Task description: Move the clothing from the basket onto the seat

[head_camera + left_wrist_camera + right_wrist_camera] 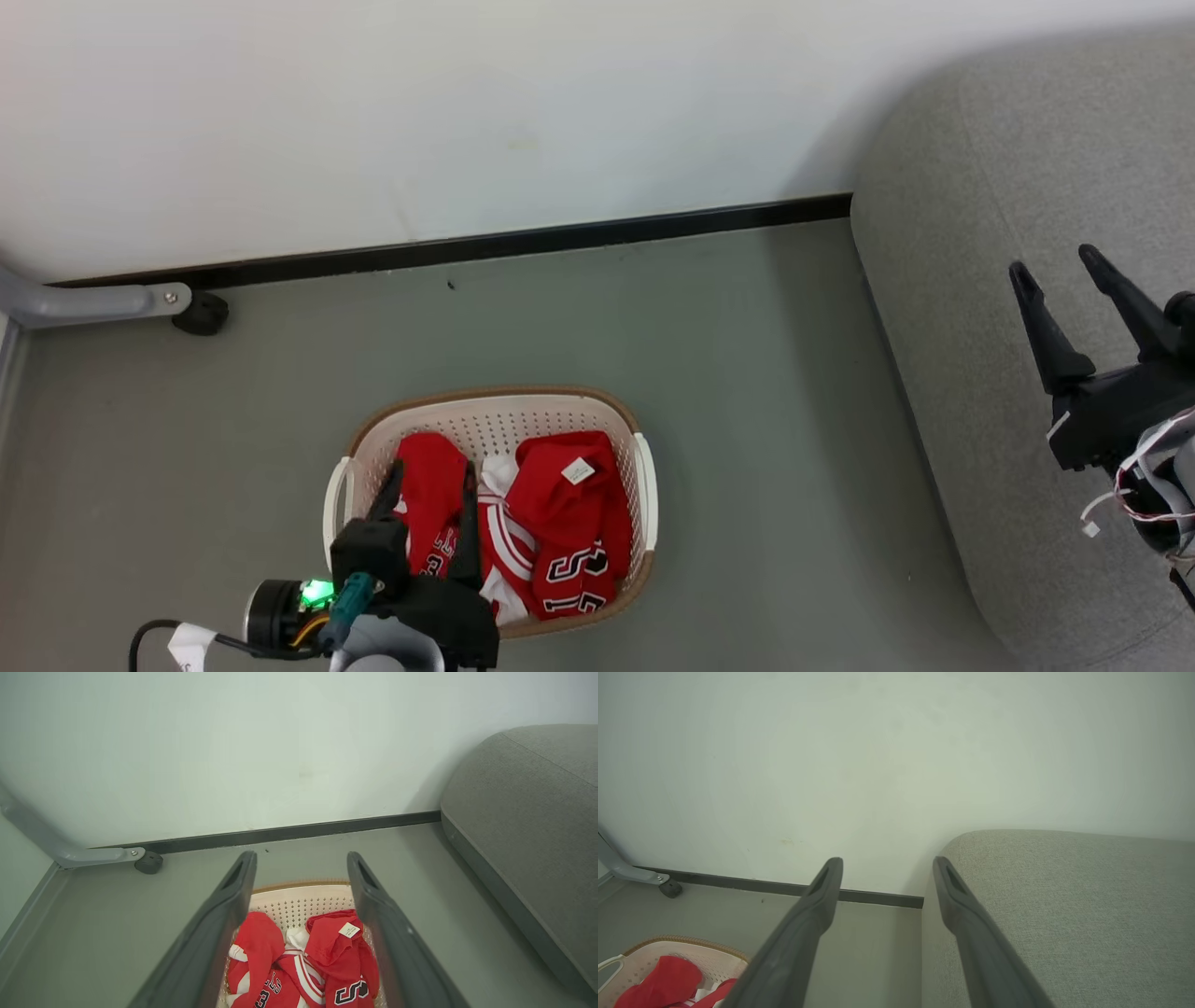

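The clothing (523, 523), a bundle of red jerseys with white stripe trim and black-and-white numbers, lies heaped in the basket (495, 397), which stands on the grey floor (709, 392) near the robot, toward its left. A small white tag (578, 470) sits on the right-hand fold. The folds lie side by side and run roughly from near to far. The left gripper (432, 471) hangs directly over the left half of the heap with its two dark fingers spread wide and nothing between them, so the jerseys lie straight below and just ahead of it; this is plainly the nearer arm. The seat (980, 373) rises to the right, well apart from the basket, and the right gripper (1053, 263) hovers above it, also spread wide and empty. The left wrist view looks down between the fingers onto the folds and the tag, though whether the tips touch cloth cannot be told from it. The right wrist view shows the seat's rounded far corner against the wall (467, 112) and catches one edge of the basket at its lower left.
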`<state>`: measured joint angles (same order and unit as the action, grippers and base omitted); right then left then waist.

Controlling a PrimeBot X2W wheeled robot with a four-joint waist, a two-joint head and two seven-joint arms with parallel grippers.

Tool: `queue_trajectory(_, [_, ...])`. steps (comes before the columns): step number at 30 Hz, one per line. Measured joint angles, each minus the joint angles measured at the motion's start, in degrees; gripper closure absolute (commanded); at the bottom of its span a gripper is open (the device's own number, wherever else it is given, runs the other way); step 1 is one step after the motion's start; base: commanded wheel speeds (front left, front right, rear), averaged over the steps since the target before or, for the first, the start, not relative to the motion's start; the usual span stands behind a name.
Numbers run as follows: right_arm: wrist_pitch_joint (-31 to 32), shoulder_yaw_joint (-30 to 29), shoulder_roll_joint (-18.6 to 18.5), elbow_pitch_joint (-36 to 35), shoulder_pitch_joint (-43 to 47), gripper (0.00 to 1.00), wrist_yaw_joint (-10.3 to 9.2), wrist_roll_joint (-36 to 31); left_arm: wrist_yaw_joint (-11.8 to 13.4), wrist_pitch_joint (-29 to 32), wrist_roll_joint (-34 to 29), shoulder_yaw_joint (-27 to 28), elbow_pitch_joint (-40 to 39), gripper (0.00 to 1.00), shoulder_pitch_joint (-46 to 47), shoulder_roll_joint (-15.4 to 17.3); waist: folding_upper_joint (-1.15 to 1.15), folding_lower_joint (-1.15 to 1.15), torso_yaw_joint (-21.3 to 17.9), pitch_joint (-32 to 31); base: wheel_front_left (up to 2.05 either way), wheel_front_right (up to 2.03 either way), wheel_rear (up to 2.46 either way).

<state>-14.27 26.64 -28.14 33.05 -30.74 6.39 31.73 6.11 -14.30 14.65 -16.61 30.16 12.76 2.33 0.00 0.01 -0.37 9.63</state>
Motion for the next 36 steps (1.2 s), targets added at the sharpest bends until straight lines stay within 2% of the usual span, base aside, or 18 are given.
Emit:
queue_trajectory(6, [-0.01, -1.85, -2.11, -4.49, -1.42, 0.00, 0.20, -0.03, 0.53, 0.00, 7.57, -8.51, -0.60, 0.00, 2.83, 0.09, 0.00, 0.00, -0.46, 4.70, 0.00, 0.00, 0.00])
queue_trajectory(13, [-0.02, -4.48, -4.76, -9.79, -2.84, 0.00, 0.53, -0.47, 0.97, 0.00, 14.44, -14.41, -0.33, 0.00, 7.23, 0.05, 0.01, 0.01, -1.11, 10.46, 0.00, 0.00, 0.00])
queue_trajectory(23, [-0.04, -6.93, -8.17, -18.85, -4.97, 0.00, 0.68, -0.55, 0.97, 0.00, 21.47, -15.47, 4.07, 0.00, 14.94, 0.02, 0.00, 0.01, -2.17, 18.91, 0.00, 0.00, 0.00])
queue_trajectory(32, [-0.44, -8.40, -10.69, -27.80, -6.26, 0.00, 0.68, -0.14, 0.97, 0.00, 21.49, -11.99, 11.96, 0.00, 25.07, -0.15, 0.01, 0.01, -3.16, 26.60, 0.00, 0.00, 0.00])
queue_trajectory(36, [-0.44, -9.04, -11.12, -29.17, -6.37, 0.00, 0.68, 0.48, 0.97, -0.01, 20.58, -10.79, 15.51, 0.00, 28.98, -0.19, 0.01, 0.01, -3.43, 29.14, 0.00, 0.00, 0.00])
